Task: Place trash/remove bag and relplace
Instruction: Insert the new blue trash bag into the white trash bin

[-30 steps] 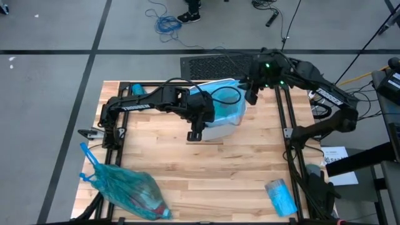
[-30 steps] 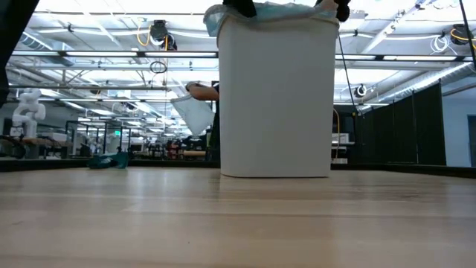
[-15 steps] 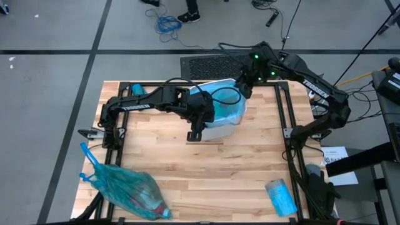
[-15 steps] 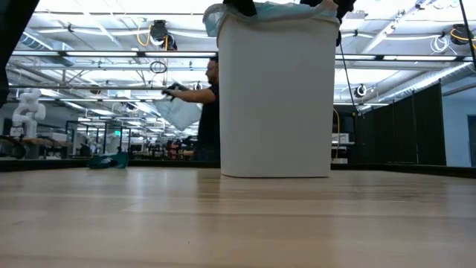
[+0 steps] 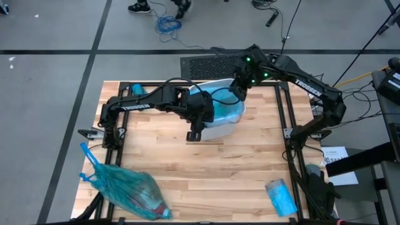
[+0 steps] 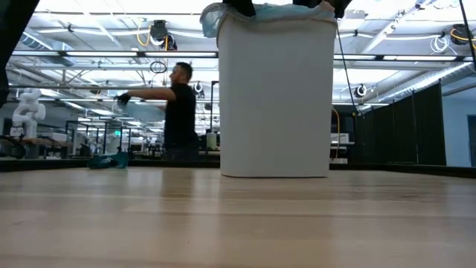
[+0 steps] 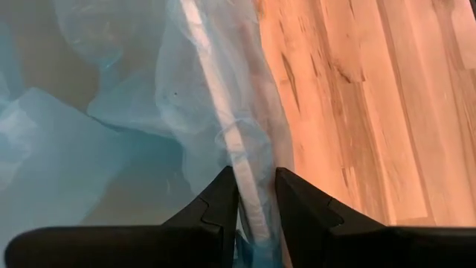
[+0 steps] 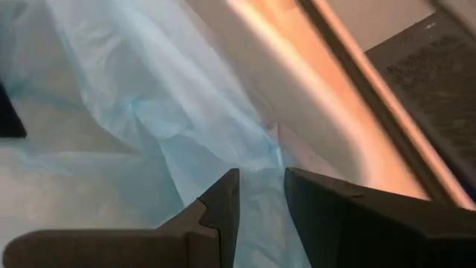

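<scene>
The left gripper (image 7: pixel 256 201) pinches the blue liner (image 7: pixel 149 134) over the bin's (image 6: pixel 275 97) near rim, film running between its fingers. The right gripper (image 8: pixel 260 195) grips the liner's far edge likewise. The full trash bag (image 5: pixel 128 190) lies at the table's (image 5: pixel 231 175) front-left corner, well apart from both.

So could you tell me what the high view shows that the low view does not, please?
Only the high view shows the filled blue bag tied off at the table's near left corner and a blue packet near right. Only the low view shows a person's upper body in the room behind. Both show the white bin with its blue liner.
</scene>
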Motion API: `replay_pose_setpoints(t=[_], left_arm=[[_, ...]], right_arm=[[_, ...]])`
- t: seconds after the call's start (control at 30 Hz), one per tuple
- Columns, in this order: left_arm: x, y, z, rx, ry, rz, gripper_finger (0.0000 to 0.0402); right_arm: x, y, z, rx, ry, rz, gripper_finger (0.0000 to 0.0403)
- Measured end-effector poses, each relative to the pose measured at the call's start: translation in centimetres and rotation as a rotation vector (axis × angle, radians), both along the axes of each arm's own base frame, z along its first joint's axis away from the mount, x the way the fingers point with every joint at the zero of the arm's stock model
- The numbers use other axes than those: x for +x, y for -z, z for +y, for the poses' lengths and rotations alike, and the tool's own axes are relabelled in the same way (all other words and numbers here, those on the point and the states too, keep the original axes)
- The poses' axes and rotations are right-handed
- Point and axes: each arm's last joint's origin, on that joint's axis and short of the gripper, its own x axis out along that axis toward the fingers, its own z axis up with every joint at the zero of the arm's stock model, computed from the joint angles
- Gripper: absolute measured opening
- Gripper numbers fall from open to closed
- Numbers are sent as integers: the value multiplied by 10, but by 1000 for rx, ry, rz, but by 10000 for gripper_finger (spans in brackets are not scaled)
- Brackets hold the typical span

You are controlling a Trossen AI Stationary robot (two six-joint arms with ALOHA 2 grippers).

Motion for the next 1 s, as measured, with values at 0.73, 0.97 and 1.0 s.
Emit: replay_pose_setpoints(t=[0.73, 0.97, 1.0], left_arm=[[-13, 6, -2, -20, 39, 148, 89], [-13, 6, -2, -20, 40, 147, 89], [-13, 6, -2, -20, 39, 147, 89]], right_arm=[[-23, -24, 11, -139, -26, -58, 101], [-25, -24, 10, -129, -25, -60, 56], [-25, -24, 11, -126, -33, -61, 51]])
